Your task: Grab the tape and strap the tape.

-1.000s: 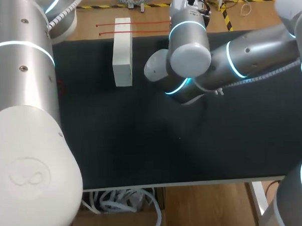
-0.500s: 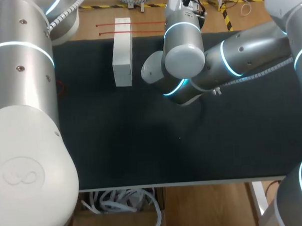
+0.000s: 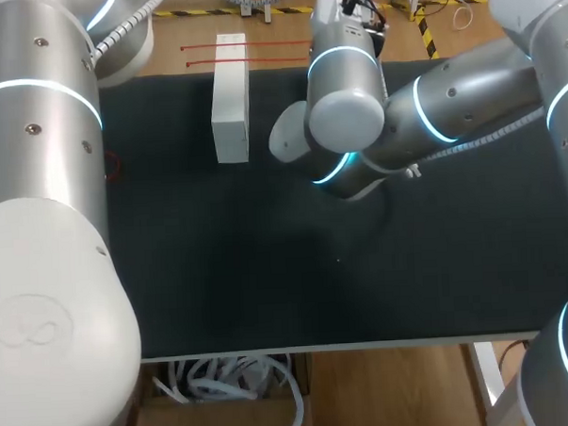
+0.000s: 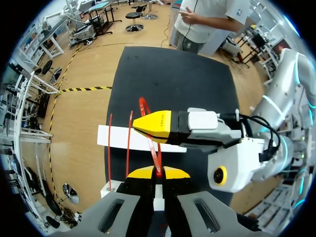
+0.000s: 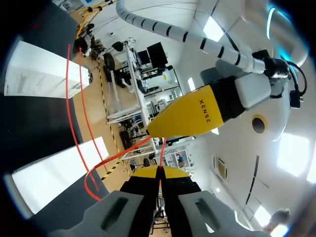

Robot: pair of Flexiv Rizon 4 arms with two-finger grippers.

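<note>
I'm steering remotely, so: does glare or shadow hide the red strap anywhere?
Head view: even light, red strap visible by the white block and faintly at the left arm's edge. Left wrist view: no glare, strap plain at the left end effector. Right wrist view: bright backlight, strap readable.

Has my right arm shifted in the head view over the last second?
Yes, slightly. The right arm has slid left, toward the white block, which stayed put, as did the red tape.
</note>
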